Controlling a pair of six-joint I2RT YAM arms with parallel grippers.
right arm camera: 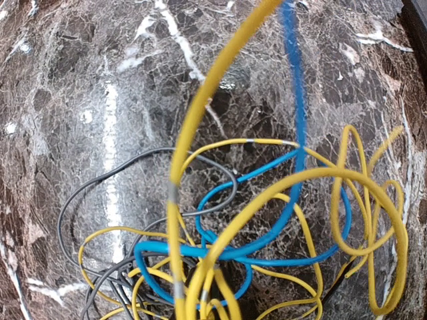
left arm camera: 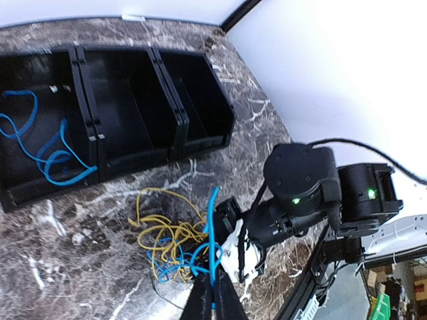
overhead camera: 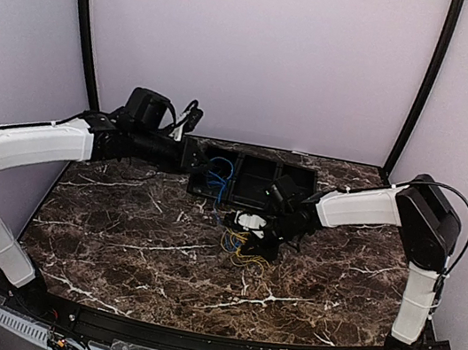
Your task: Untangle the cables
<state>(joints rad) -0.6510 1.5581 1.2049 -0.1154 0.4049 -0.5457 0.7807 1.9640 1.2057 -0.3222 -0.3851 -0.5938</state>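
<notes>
Left fingers (left arm camera: pixel 199 303) clamp a blue cable (left arm camera: pixel 212 227), holding it slack above the tangle (left arm camera: pixel 170 240) at lower centre; right fingers (left arm camera: pixel 233 251) sit closed there, probably anchoring it.

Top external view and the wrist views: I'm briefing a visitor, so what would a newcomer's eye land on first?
The bright tangle of yellow, blue and grey cables on the dark marble table, mid-table under the right claw. Behind it, a black three-compartment bin holds a loose blue cable in its left compartment. The left claw pinches a blue strand rising from the tangle.
</notes>
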